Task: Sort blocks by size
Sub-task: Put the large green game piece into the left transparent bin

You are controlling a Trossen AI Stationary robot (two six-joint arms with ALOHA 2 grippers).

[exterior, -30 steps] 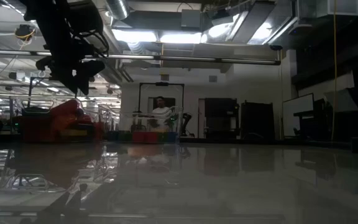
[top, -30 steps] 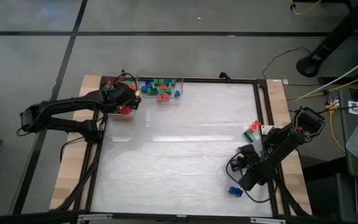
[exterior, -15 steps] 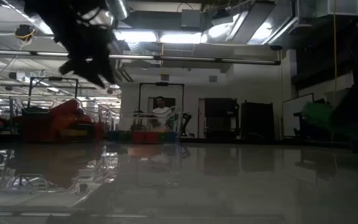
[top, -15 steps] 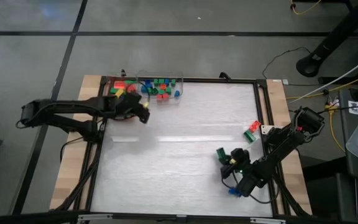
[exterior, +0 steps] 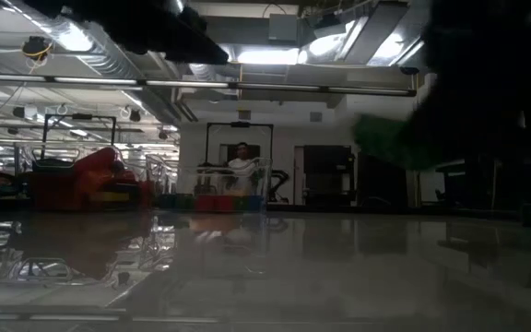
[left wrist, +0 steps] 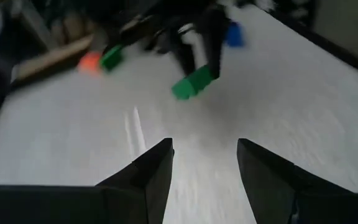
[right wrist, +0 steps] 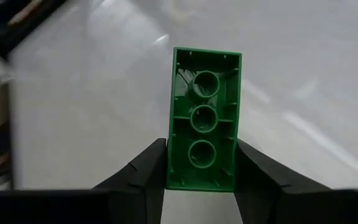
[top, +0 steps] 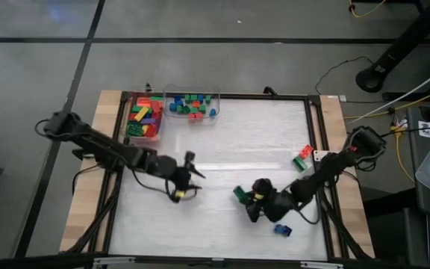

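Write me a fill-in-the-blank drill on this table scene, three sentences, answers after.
1. The right gripper is shut on a long ____ brick.
2. The left gripper holds ____.
3. Near the right gripper, a loose ____ brick lies on the table.

Missing words: green; nothing; blue

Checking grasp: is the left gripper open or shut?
Open. In its wrist view the left gripper shows a clear gap between its fingers, with only bare table there.
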